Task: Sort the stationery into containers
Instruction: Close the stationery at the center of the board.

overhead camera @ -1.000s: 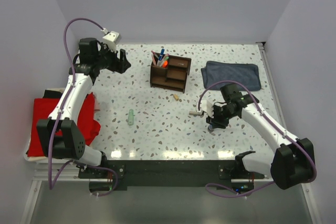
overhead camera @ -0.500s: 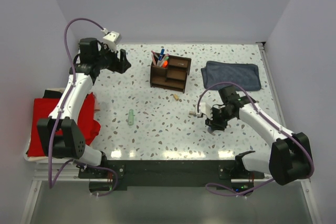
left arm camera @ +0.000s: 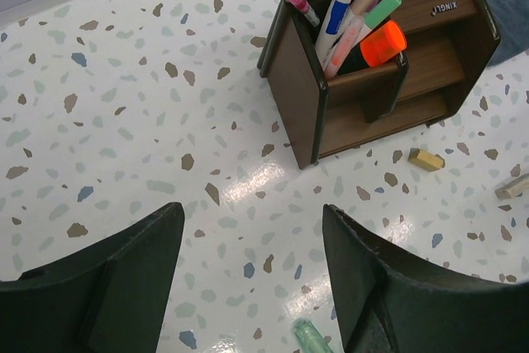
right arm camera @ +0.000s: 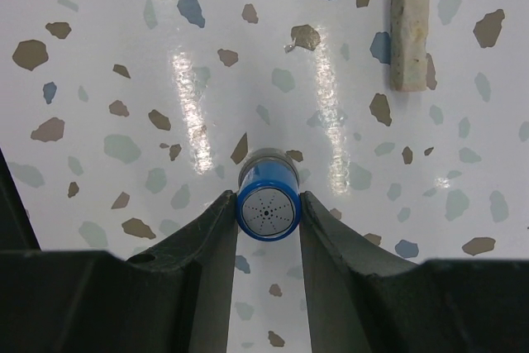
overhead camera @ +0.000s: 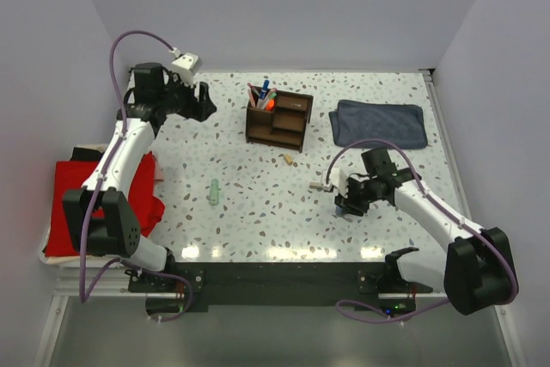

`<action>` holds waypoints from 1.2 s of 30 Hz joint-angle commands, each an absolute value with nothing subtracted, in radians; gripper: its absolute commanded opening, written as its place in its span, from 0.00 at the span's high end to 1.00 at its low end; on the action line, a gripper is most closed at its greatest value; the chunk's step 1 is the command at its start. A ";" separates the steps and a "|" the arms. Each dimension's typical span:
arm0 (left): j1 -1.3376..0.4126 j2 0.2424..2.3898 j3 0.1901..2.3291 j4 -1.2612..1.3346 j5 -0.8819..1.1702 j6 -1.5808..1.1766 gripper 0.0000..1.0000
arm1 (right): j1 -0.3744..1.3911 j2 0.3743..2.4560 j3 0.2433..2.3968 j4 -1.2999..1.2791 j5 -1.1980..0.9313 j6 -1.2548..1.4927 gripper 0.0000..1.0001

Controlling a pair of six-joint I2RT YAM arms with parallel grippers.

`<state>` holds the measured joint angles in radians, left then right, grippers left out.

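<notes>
Sorting partly done: pens (left arm camera: pixel 347 6), orange highlighter (left arm camera: pixel 382 42) standing in wooden organizer (overhead camera: pixel 279 118), upper centre overhead. Right gripper (right arm camera: pixel 266 204) squeezing blue cylinder (right arm camera: pixel 267 208), lower right, possibly touching table (overhead camera: pixel 258 212). Left gripper (left arm camera: pixel 248 279) hanging wide open, empty, upper left. Green tube (overhead camera: pixel 213 192), tan bits (overhead camera: pixel 290 160) lying mid-frame, waiting.

overhead camera looks down; left wrist camera shares the organizer (overhead camera: pixel 278 119), nearer.

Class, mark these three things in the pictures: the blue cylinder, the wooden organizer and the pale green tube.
blue cylinder (right arm camera: pixel 267 208), right wrist view, on its round end face.
wooden organizer (left arm camera: pixel 295 93), left wrist view, on its side wall.
pale green tube (overhead camera: pixel 213 192), top view, on its middle.
</notes>
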<state>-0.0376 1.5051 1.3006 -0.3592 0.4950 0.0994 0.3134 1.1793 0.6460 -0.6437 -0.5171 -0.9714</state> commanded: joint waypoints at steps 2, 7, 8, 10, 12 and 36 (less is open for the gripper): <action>-0.048 1.508 1.353 -0.328 0.503 0.121 0.27 | 0.319 1.302 0.664 -0.680 -0.485 -0.959 1.00; -0.048 1.497 1.356 -0.327 0.506 0.112 0.27 | 0.385 1.347 0.663 -0.666 -0.416 -0.921 1.00; -0.048 1.493 1.356 -0.325 0.506 0.109 0.27 | 0.409 1.342 0.654 -0.657 -0.396 -0.911 1.00; -0.048 1.491 1.356 -0.324 0.506 0.109 0.27 | 0.504 1.333 0.614 -0.617 -0.326 -0.884 1.00; -0.048 1.486 1.356 -0.321 0.505 0.107 0.27 | 0.546 1.342 0.600 -0.586 -0.290 -0.864 1.00; -0.048 1.440 1.342 -0.296 0.503 0.091 0.26 | 0.535 1.177 0.966 -0.711 -0.506 -0.735 1.00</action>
<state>-0.0418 1.4723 1.3128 -0.3515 0.4942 0.0982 0.5392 1.2499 0.8017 -0.7403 -0.3912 -0.8314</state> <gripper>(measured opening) 0.741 0.358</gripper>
